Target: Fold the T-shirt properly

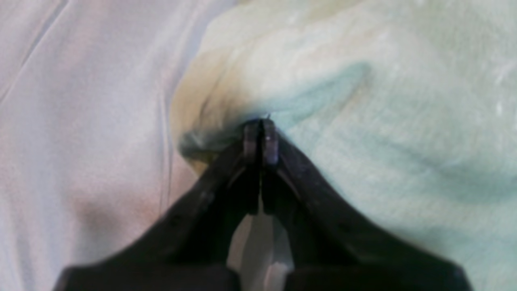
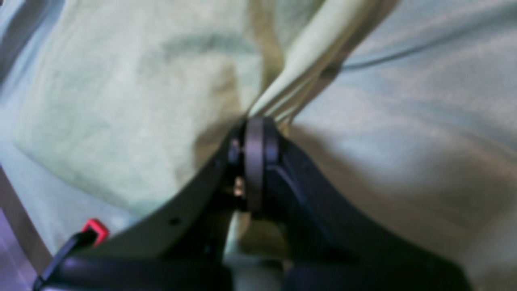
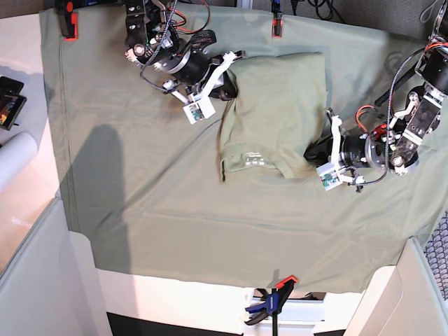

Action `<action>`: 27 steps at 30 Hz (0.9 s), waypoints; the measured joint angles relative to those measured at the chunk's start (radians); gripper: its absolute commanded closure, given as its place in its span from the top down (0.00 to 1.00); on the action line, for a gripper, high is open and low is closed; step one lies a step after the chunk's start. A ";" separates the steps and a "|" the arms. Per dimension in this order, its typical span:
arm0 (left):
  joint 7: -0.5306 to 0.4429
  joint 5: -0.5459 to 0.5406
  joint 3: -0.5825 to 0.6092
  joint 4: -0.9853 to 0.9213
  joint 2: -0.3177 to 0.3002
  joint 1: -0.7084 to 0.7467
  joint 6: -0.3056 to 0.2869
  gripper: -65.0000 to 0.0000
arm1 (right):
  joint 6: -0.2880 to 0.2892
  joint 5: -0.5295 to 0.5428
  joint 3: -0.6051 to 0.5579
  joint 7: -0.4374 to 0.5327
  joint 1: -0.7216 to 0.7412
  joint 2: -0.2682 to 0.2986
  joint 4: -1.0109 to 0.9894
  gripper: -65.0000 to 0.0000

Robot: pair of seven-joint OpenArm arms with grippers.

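Grey-green cloth covers the whole worktop, with both arms pinching a half-folded shirt.

T-shirt sits up near the far middle of the cloth, folded into a rough rectangle with the neck label showing along its near edge. Left end effector is clenched on the shirt's near corner fabric, and the right end effector is clamped on a bunched edge at the far corner. Clamps pin the cloth's far edge.
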 measured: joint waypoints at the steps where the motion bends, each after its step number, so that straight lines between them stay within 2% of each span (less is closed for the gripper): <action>1: 0.000 -0.001 0.000 0.000 0.000 0.000 0.000 0.00 | 0.000 0.003 0.000 -0.005 -0.001 -0.008 0.000 0.00; 6: 0.000 -0.002 0.000 0.000 0.000 0.000 0.000 0.00 | 0.000 0.006 -0.001 -0.007 -0.003 -0.056 0.000 0.00; 11: 0.066 -0.036 0.002 0.000 -0.018 0.000 -0.002 0.00 | 0.000 -0.018 -0.002 -0.006 -0.002 -0.060 0.000 0.00; 17: 0.080 -0.104 0.002 0.071 -0.128 0.000 0.005 0.00 | 0.000 -0.084 0.011 -0.002 -0.002 -0.060 0.001 0.00; 21: 0.166 -0.200 0.000 0.190 -0.195 0.026 0.010 0.00 | 0.000 -0.089 0.072 -0.003 -0.003 -0.060 0.002 0.00; 24: 0.209 -0.241 -0.008 0.296 -0.261 0.101 0.010 0.00 | 0.000 -0.072 0.105 -0.026 -0.006 -0.046 0.032 0.00; 27: 0.234 -0.242 -0.075 0.391 -0.315 0.233 0.010 0.00 | 0.004 -0.029 0.113 -0.032 -0.037 -0.003 0.087 0.00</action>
